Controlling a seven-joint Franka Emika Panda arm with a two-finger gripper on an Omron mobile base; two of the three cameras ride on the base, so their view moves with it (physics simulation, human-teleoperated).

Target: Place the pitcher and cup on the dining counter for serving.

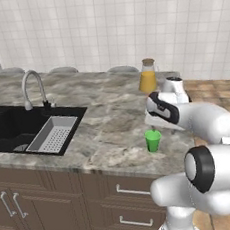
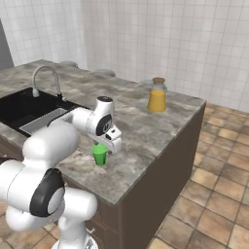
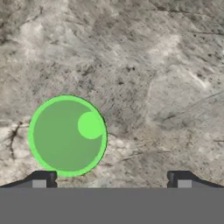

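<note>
Both the pitcher (image 1: 147, 76) and cup (image 1: 153, 140) stand on the counter (image 1: 108, 123), well apart: pitcher upper right of centre in the left base view, cup lower, near the front edge. The task looks about done. The gripper (image 3: 111, 178) hangs above the cup pointing down, jaws wide and holding nothing, cup off to lower left in the hand view

The white arm is reaching forward from its base, the elbow bending high and the forearm stretching out level. The wrist is turning the hand to point straight down. The pincer (image 3: 111, 179) is standing wide open, its two dark fingertips (image 3: 43, 178) spreading far apart, holding nothing between them and touching nothing.
</note>
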